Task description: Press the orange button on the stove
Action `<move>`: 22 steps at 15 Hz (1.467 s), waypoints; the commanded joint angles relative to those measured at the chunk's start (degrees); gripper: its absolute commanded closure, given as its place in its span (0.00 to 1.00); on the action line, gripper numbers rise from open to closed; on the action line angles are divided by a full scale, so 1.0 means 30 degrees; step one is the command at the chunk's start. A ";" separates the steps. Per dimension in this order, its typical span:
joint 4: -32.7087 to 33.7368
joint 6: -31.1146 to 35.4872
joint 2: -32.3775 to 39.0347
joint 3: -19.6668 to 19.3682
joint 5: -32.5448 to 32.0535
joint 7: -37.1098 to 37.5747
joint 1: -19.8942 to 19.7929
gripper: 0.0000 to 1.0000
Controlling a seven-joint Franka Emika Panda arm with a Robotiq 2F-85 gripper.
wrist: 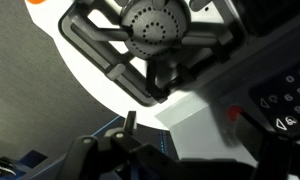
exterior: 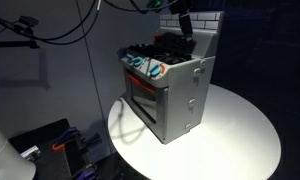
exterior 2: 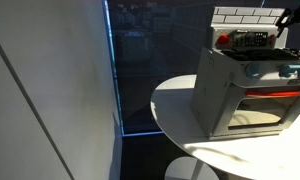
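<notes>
The grey toy stove stands on a round white table, also in the other exterior view. Its brick-patterned back wall rises behind the black burners. In the wrist view a burner fills the top and the tiny orange button sits beside the dark panel at the right. My gripper hovers over the stove top, its fingers apart and holding nothing, with the button close by the right finger's tip. In both exterior views the gripper hangs above the back of the stove.
The round white table carries the stove near its edge. Blue-and-orange dial knobs line the stove front above the windowed oven door. Cables hang at the upper left. Dark equipment lies on the floor.
</notes>
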 commanded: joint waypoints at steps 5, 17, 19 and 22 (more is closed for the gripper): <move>0.0544 -0.0058 0.0333 -0.0176 0.0313 0.0032 0.0108 0.00; 0.0995 0.0037 0.0757 -0.0260 0.0113 0.0211 0.0136 0.00; 0.1130 0.0051 0.0887 -0.0283 0.0103 0.0228 0.0147 0.00; 0.1350 0.0069 0.1095 -0.0316 0.0099 0.0234 0.0172 0.00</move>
